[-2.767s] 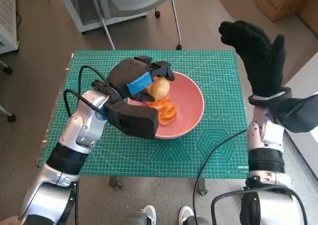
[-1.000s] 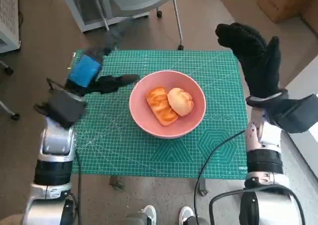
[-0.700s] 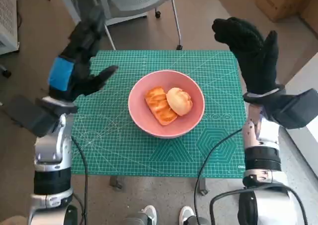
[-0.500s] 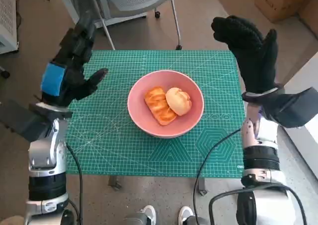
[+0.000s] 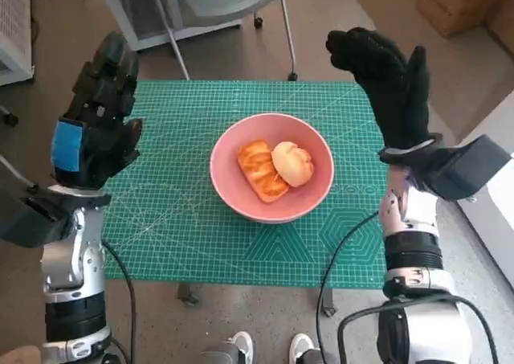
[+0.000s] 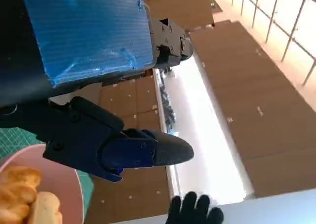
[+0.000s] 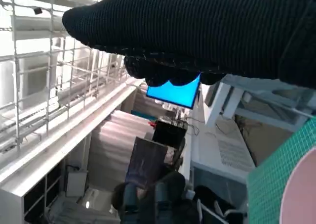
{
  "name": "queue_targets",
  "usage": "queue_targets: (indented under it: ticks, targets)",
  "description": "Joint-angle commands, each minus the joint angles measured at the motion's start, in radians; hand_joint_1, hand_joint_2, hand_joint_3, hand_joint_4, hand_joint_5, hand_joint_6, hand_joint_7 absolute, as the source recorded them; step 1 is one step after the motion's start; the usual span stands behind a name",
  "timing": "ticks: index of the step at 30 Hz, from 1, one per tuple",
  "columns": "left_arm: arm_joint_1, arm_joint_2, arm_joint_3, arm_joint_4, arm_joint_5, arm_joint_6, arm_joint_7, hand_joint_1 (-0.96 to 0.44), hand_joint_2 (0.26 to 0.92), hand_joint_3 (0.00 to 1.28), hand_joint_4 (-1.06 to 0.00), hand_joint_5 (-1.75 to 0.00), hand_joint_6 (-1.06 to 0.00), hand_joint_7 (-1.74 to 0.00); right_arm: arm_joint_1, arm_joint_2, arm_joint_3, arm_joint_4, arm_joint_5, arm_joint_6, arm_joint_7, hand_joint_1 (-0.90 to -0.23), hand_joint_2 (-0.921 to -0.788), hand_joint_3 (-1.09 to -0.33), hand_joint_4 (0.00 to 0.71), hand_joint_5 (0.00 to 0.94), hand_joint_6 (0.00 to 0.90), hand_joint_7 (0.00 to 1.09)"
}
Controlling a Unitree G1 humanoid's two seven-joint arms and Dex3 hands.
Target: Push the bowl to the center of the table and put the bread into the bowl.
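Left hand (image 5: 95, 115) raised at the far-left side of the pink bowl (image 5: 272, 210), well apart from it, blue-taped back toward the head camera, fingers spread and holding nothing; hovering above the left edge of the green cutting mat (image 5: 185, 227). In the left wrist view the same left hand (image 6: 94, 85) filling most of the picture, black fingers (image 6: 143, 150) extended with nothing between them, a slice of the pink bowl (image 6: 74, 184) and its bread (image 6: 19, 194) below. Right hand (image 5: 385, 83) in the black knitted glove lifted to the far-right of the bowl, upright, fingers apart and empty, well clear of the rim. In the right wrist view a dark band of glove (image 7: 197, 31) across the top and the room beyond, with a corner of the green mat (image 7: 271, 184) and a pale edge of the bowl (image 7: 301, 194). Bowl resting about mid-mat, upright. Inside it, two pieces of bread touching each other: a ridged orange pastry (image 5: 259, 169) on the left half, a round pale bun (image 5: 292, 163) on the right half. Beyond the bowl, past the mat's far edge, the legs and castors of an office chair (image 5: 233, 10) on the floor. Near side of the bowl, below the table edge, a pair of shoes (image 5: 265, 349). A black cable (image 5: 345, 251) trailing across the mat's near-right corner.
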Motion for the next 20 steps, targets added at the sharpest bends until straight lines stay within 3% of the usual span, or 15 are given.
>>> queue_targets:
  ticks: [1, 9, 20]
  targets:
    - [0.020, 0.005, -0.003, -0.020, 0.003, -0.006, -0.008, -0.84, 0.921, 0.39, -0.07, -0.02, -0.21, -0.06, -0.012, -0.002, 0.010, 0.026, -0.019, 0.006, 0.005, -0.697, -0.921, -0.637, 0.210, 0.003, 0.336, 0.00]
    - [0.032, 0.006, -0.005, -0.015, -0.002, -0.010, -0.033, -0.84, 0.921, 0.41, -0.07, -0.01, -0.19, -0.07, -0.020, 0.003, 0.018, 0.037, -0.034, 0.012, -0.006, -0.729, -0.921, -0.615, 0.223, 0.008, 0.371, 0.02]
    - [0.028, 0.000, -0.012, -0.011, 0.002, -0.007, -0.046, -0.83, 0.921, 0.41, -0.06, -0.01, -0.17, -0.08, -0.026, 0.018, 0.040, 0.039, -0.055, 0.012, -0.025, -0.716, -0.921, -0.618, 0.225, 0.006, 0.376, 0.02]
